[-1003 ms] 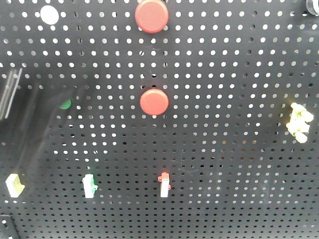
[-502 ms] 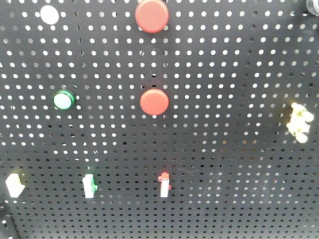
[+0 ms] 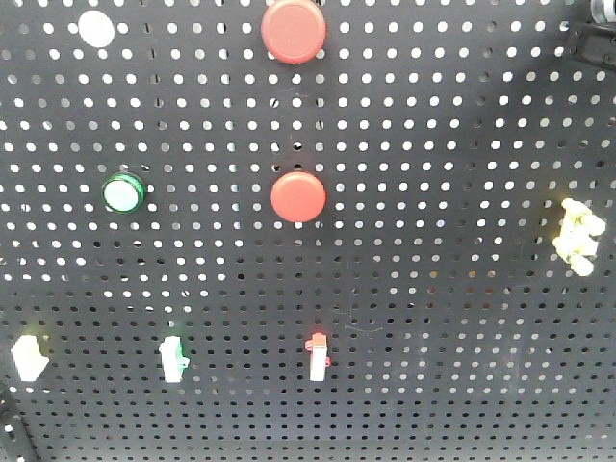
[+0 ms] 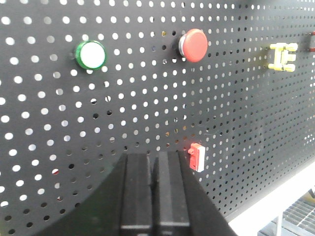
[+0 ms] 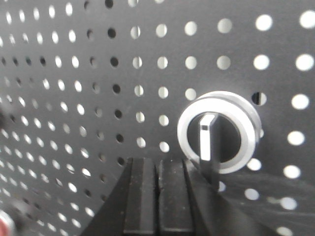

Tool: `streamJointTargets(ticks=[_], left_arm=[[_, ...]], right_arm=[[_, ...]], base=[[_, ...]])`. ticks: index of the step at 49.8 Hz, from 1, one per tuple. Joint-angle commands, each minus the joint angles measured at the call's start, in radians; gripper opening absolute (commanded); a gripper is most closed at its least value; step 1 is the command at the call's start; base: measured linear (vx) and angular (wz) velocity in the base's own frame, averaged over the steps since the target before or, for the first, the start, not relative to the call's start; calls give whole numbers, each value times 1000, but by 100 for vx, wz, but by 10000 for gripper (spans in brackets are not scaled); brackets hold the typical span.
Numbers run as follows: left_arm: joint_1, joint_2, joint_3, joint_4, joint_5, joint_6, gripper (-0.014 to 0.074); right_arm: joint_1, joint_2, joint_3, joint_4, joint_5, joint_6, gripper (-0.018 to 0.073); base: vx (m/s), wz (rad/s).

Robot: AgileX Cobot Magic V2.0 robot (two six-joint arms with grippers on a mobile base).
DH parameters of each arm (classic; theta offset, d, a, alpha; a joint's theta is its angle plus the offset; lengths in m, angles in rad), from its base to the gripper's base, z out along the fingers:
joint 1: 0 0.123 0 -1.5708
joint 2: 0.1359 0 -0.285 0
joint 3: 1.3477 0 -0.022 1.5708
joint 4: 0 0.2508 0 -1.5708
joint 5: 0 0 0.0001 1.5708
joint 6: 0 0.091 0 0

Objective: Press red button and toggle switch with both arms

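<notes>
A black pegboard (image 3: 443,115) carries two red buttons, one at the top (image 3: 294,29) and one in the middle (image 3: 297,196). A red-and-white toggle switch (image 3: 318,354) sits below them. In the left wrist view my left gripper (image 4: 153,156) is shut and empty. It stands off the board, just left of the toggle switch (image 4: 197,157) and below the red button (image 4: 193,45). In the right wrist view my right gripper (image 5: 157,161) is shut and empty, close to the board beside a silver rotary knob (image 5: 218,132).
A green button (image 3: 123,192), a white button (image 3: 95,28), a yellow fitting (image 3: 577,236) and two more toggles (image 3: 171,358) (image 3: 29,358) are on the board. A dark arm part shows at the top right corner (image 3: 597,34).
The blurred left arm that covered the green button a second ago has dropped out of the front view. A dark shape has entered at the top right.
</notes>
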Motion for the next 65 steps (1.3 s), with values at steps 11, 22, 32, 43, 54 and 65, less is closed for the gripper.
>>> streamJointTargets(ticks=[11, 22, 32, 43, 54, 65], left_arm=[[-2, 1, -30, -11, -56, -10, 2], [-2, 0, -29, -11, -53, -10, 2], [-2, -11, 8, -11, -54, -10, 2], [-2, -83, 169, -11, -54, -12, 2], [-2, -161, 283, -11, -55, -12, 2], [-2, -163, 288, -11, -47, -11, 2]], right_arm=[[-11, -19, -35, -119, -205, 83, -3], [-11, -43, -20, -144, -141, 117, -3], [-11, -192, 205, -155, -261, 91, -3], [-11, -471, 576, -156, -281, -53, -3], [-11, -794, 911, -156, -303, -65, -3], [-11, -951, 1045, -154, -326, -63, -3]], base=[[0, 0], [0, 0], [0, 0], [0, 0], [0, 0], [0, 0]])
